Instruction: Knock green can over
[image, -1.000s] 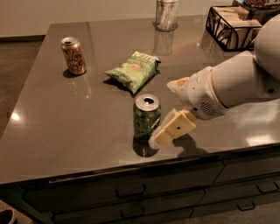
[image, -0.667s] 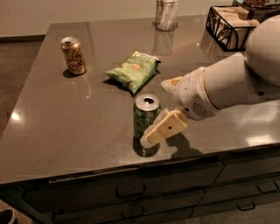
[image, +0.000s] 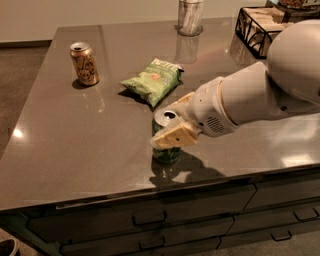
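Observation:
The green can (image: 164, 153) stands upright near the front edge of the grey counter (image: 75, 145), its silver top showing. My gripper (image: 168, 123) reaches in from the right at the can's top. It is open, with one cream finger (image: 175, 136) across the can's front and the other finger (image: 183, 99) behind it. The lower body of the can shows below the front finger. The white arm (image: 260, 95) stretches off to the right.
An orange-gold can (image: 84, 63) stands at the back left. A light green chip bag (image: 154, 80) lies just behind the green can. A clear cup (image: 190, 17) and a black wire basket (image: 260, 30) stand at the back. Drawers (image: 150, 220) run below the counter edge.
My gripper has moved left, from beside the green can to around its top. The can has stayed upright in the same spot.

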